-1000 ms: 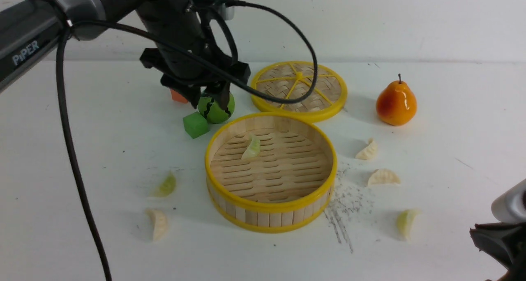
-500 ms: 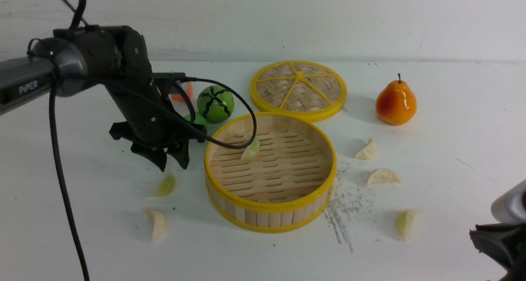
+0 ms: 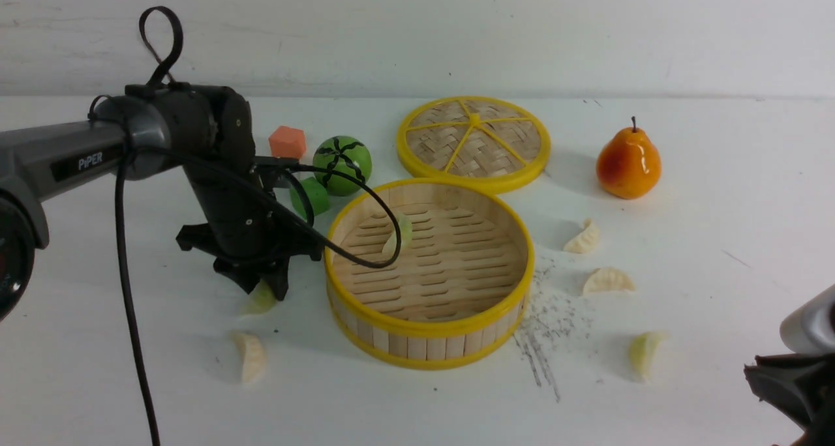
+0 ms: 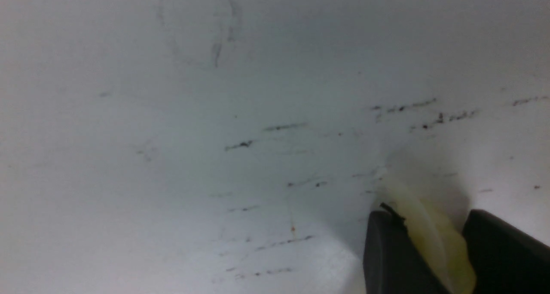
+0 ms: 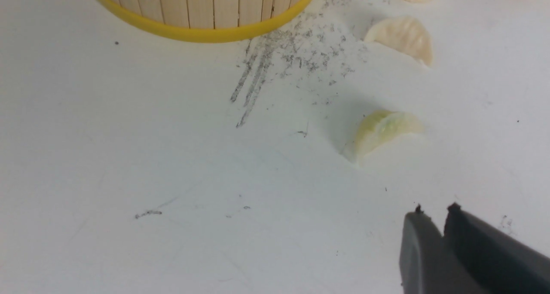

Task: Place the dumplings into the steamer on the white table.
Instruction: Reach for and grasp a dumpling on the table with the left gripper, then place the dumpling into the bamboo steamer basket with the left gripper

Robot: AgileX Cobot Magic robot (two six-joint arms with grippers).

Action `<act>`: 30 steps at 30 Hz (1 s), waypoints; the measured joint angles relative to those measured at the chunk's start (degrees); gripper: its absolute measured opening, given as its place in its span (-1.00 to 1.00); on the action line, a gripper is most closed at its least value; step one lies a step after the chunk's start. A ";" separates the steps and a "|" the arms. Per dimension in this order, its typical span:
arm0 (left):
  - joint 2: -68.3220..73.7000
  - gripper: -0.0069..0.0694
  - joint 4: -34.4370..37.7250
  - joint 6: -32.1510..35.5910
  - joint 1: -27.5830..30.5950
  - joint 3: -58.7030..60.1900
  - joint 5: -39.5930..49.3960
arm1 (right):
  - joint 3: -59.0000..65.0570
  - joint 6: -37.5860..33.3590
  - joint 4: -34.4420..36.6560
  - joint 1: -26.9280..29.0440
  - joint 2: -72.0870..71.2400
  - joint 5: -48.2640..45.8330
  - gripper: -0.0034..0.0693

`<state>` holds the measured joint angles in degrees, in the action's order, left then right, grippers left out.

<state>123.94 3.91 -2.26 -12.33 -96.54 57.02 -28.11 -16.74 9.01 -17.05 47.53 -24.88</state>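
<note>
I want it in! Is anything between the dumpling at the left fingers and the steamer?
Not really. The dumpling lies right beside the steamer; only its wall and a drooping black cable are there.

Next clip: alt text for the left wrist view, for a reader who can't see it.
The left end effector straddles a pale yellow-green dumpling lying on the scuffed white table; whether it grips the dumpling is unclear.
</note>
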 joint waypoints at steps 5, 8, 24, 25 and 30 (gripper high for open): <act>-1.72 -0.28 -0.65 -0.11 0.00 -5.67 2.83 | 0.00 0.00 0.00 0.00 0.00 0.00 -0.68; -4.49 -0.28 3.40 -0.11 0.00 -10.36 3.13 | 0.00 0.00 0.00 0.00 0.00 0.06 -0.67; 2.70 -0.29 20.43 0.03 -11.34 -15.09 -12.63 | 0.00 0.00 0.24 0.00 0.00 1.67 -0.63; 3.36 -0.29 20.35 -0.13 -11.79 -15.09 -13.87 | 0.00 0.00 0.24 0.00 0.00 1.67 -0.62; 6.74 -0.29 19.63 -5.43 -12.48 -15.09 -18.71 | 0.00 0.00 0.24 0.00 0.00 1.67 -0.62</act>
<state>130.69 23.54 -7.69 -24.81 -111.63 38.30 -28.11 -16.74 9.25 -17.05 47.53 -23.21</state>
